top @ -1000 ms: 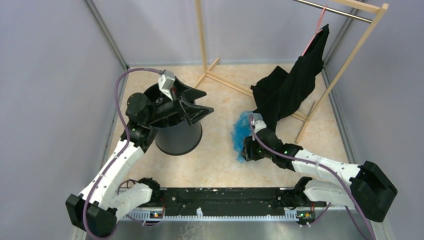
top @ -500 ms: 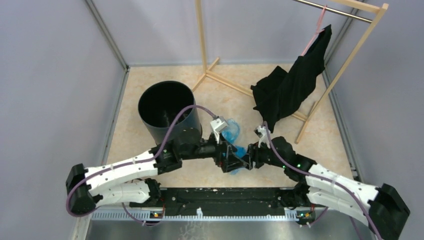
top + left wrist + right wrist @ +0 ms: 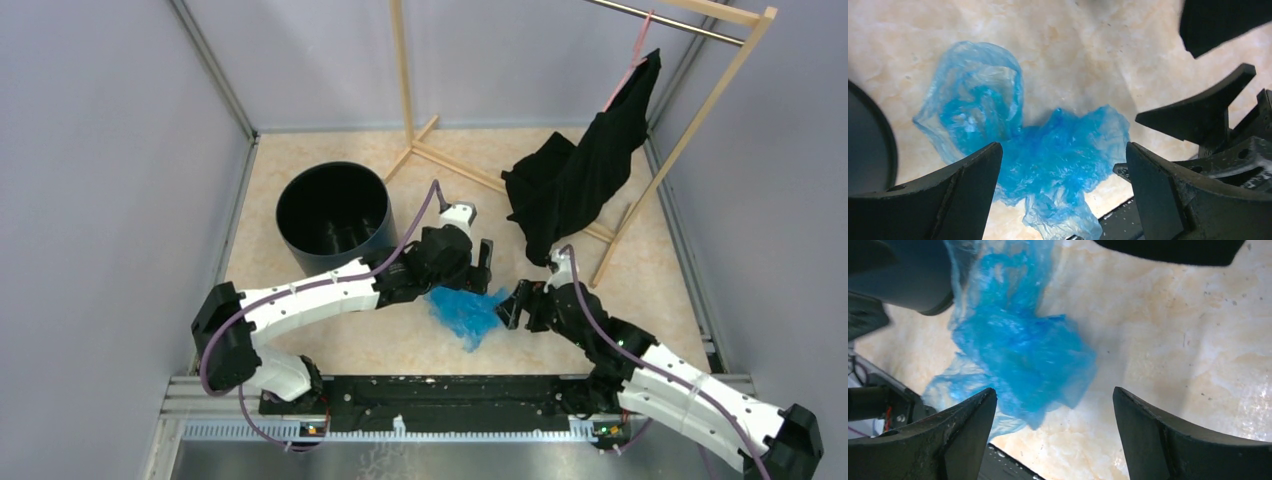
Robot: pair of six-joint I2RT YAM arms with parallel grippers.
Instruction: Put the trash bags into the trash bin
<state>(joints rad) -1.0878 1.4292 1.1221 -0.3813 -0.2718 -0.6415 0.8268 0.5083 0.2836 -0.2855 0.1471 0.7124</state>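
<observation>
The light-blue trash bags point(image 3: 465, 312) lie crumpled on the marble floor between my two grippers, not held. The black trash bin point(image 3: 332, 215) stands upright at the back left with its mouth open, apart from the bags. My left gripper point(image 3: 482, 268) is open just behind the bags. In the left wrist view the bags point(image 3: 1048, 150) lie below the left gripper point(image 3: 1063, 147), whose jaws stand wide. My right gripper point(image 3: 512, 305) is open at the bags' right edge. In the right wrist view the bags point(image 3: 1018, 350) lie ahead and to the left of the right gripper point(image 3: 1054, 390).
A wooden rack point(image 3: 405, 90) stands at the back with a black garment point(image 3: 580, 180) hanging from it down to the floor on the right. Grey walls close in both sides. The black base rail point(image 3: 450, 390) runs along the near edge.
My left arm swung from the bin over to the bags. The right gripper, which held the bags up, has let go. The bags now lie on the floor, nearer the front.
</observation>
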